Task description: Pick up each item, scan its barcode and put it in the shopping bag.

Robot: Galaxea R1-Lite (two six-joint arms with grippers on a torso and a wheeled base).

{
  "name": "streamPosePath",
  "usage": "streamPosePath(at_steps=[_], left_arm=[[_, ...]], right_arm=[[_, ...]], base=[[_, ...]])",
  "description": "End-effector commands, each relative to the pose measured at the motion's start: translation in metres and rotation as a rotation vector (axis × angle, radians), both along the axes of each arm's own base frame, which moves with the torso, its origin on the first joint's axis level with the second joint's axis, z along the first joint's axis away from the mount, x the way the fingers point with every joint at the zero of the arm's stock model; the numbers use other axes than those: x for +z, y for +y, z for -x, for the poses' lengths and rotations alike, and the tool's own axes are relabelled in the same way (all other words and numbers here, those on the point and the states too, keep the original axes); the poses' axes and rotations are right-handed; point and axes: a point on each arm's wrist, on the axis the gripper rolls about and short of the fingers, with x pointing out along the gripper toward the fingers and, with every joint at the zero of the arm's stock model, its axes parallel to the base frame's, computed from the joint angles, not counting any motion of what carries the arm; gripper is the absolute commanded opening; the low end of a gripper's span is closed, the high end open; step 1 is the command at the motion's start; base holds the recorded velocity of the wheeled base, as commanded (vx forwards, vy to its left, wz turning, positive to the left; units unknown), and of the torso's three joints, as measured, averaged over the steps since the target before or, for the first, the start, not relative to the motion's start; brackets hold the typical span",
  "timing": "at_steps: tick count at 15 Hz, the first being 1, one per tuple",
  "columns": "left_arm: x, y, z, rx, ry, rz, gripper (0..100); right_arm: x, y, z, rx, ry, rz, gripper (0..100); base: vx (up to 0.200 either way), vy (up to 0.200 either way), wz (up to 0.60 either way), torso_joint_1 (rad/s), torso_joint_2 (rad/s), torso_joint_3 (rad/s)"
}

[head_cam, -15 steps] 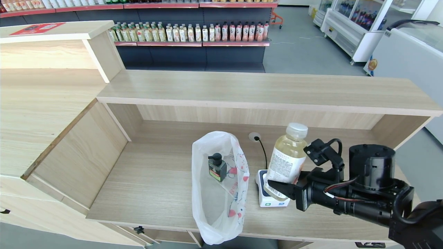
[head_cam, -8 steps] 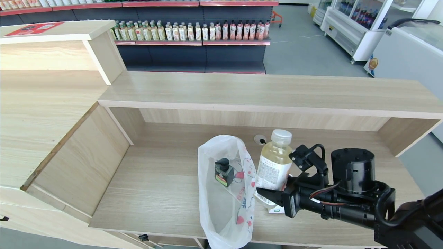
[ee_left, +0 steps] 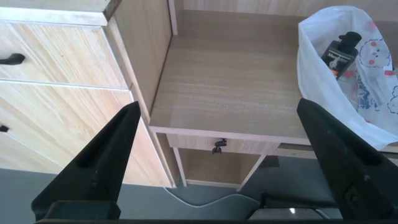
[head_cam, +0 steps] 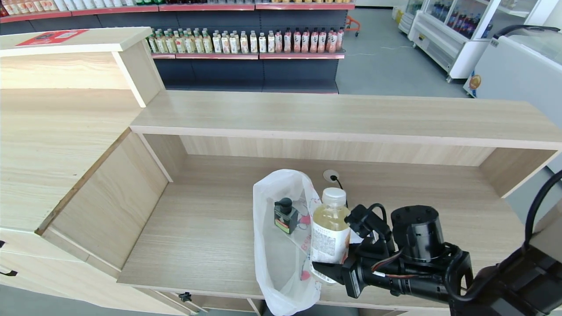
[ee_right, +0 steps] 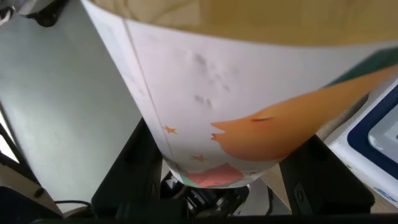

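Shopping bag (head_cam: 281, 245): white plastic, mouth open, standing at the front of the worktop (head_cam: 206, 228), with its lower end hanging over the front edge. Inside is one dark pump bottle (head_cam: 285, 216), upright against the far side of the bag; it also shows in the left wrist view (ee_left: 342, 53) inside the bag (ee_left: 329, 93).

Drink bottle (head_cam: 329, 232): pale yellow liquid, white cap, white label, roughly upright. The right tool (head_cam: 330, 273) is clamped around its lower body, with a dark finger showing at the base. In the right wrist view the label (ee_right: 249, 106) sits close up between the two black fingers (ee_right: 124, 168). The bottle is held up over the bag's right-hand rim. Cannot tell whether its base is over the mouth or just outside it.

Left tool (ee_left: 217, 109): fingers spread wide, nothing between them, raised up off the worktop's front-left corner and well apart from the bag.

Edges: the right arm comes in from the right, over the front edge. There is bare worktop left of the bag up to the side panel (head_cam: 109, 197), and more behind it up to the back wall. A cable port (head_cam: 330, 175) with a black lead is just behind the bottle. An upper ledge (head_cam: 333, 114) overhangs the back.
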Motion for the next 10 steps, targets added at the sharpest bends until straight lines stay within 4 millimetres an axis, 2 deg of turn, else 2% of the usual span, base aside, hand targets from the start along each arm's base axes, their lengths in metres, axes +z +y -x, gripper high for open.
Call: streamPosePath(at_steps=[1,6,10], left_arm=[[0.000,0.000,0.000,0.001,0.000,0.000,100],[0.000,0.000,0.000,0.001,0.000,-0.007,100],[0.000,0.000,0.000,0.001,0.000,-0.007,100]], right_arm=[[-0.021,0.007,-0.004,0.010,0.036,0.028,0],[-0.053,0.013,-0.010,0.011,0.049,0.039,0],[-0.071,0.014,-0.017,-0.003,0.060,0.046,0]], base=[[0.000,0.000,0.00,0.000,0.00,0.000],[0.000,0.000,0.00,0.000,0.00,0.000],[0.000,0.000,0.00,0.000,0.00,0.000]])
